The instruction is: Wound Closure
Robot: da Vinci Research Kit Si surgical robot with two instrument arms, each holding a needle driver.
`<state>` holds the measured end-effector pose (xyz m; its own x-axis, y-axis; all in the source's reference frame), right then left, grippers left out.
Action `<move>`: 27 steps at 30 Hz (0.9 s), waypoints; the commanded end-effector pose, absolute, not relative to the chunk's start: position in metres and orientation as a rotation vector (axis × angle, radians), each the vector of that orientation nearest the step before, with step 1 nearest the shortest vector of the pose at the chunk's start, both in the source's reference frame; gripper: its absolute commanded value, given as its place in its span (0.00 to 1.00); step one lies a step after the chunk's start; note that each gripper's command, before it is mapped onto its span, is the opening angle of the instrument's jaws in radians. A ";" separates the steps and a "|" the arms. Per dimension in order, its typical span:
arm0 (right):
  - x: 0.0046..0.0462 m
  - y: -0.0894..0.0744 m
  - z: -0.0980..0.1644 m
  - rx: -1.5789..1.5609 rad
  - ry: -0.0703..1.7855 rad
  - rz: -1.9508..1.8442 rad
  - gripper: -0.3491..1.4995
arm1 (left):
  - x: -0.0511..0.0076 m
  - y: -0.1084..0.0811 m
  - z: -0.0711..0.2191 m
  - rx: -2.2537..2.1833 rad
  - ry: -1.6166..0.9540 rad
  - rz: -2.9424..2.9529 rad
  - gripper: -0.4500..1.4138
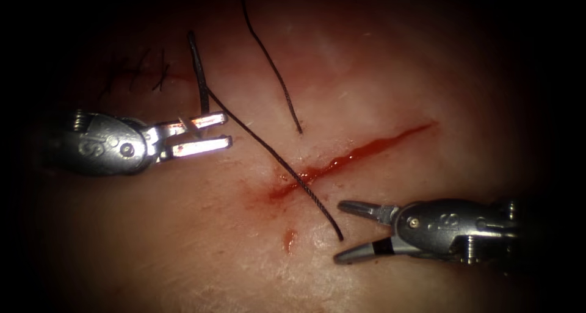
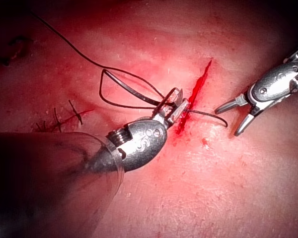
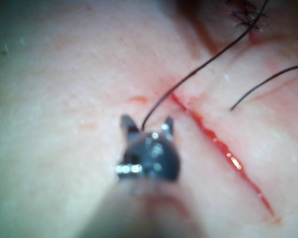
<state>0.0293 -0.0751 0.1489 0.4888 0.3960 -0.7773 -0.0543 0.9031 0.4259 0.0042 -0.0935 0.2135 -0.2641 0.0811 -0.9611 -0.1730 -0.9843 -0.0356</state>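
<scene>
The cut runs slantwise across the tissue, with red fluid in it. My left tool hovers left of the cut, jaws a little apart, holding the needle. The dark curved needle stands up from the left tool's jaws, left of the cut and not in the tissue. Black thread leads from the needle across the cut's lower end to where it goes into the tissue below the cut. That point lies between the open jaws of my right tool, which hold nothing. The right wrist view shows the same thread reaching these jaws.
The same thread comes out of the tissue above the cut and runs on upward. Finished dark stitches sit at the far upper left. A small red spot marks the tissue below the cut's lower end.
</scene>
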 end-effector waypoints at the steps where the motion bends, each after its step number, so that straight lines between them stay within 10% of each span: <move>1: 0.0303 -0.076 0.149 0.383 1.033 0.270 0.28 | 0.0036 -0.094 0.214 -1.798 0.111 2.373 0.00; 4: 0.0302 -0.076 0.149 0.408 1.031 0.250 0.00 | 0.0036 -0.094 0.214 -1.795 0.106 2.369 0.00; 27: 0.0130 -0.083 0.139 0.581 0.928 0.244 0.00 | -0.0042 -0.103 0.211 -1.933 0.020 2.290 0.00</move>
